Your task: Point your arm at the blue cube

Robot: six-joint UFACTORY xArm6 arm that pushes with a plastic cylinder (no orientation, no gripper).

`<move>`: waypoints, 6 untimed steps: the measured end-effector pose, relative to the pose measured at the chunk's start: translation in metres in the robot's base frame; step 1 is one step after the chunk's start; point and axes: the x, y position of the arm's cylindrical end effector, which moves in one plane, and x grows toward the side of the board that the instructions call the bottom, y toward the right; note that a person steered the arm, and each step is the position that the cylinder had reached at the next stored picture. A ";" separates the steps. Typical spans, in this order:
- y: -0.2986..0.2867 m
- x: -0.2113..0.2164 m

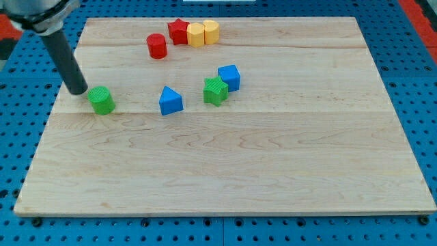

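Eight small blocks sit on the pale wooden desk [273, 171], all of them in its upper half as the view shows it. No jaws exist on this arm, so nothing is released or clenched; it ends in a straight dark rod, and my tip [78, 91] rests on the desk near the view's left edge. Just beside the tip, toward the view's right and a little lower, stands the green cylinder [102, 100]; whether the two touch cannot be told.

The blue cube [230, 77] lies near the middle of the desk, slightly toward the view's top, and well apart from the tip. Its lower left side touches the green star-shaped block [216, 91]. Left of that pair, with a clear gap, stands the blue triangular block [170, 101], which lies between the green cylinder and the green star-shaped block.

Near the view's top edge a short row forms: the red star-shaped block [179, 31], then a yellow block [195, 34] and a second yellow block [211, 31], each pressed against its neighbour. The red cylinder [157, 46] stands just beside the row's left end, a little lower in the view.
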 end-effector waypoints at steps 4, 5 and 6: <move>0.119 0.009; 0.134 -0.046; 0.196 -0.094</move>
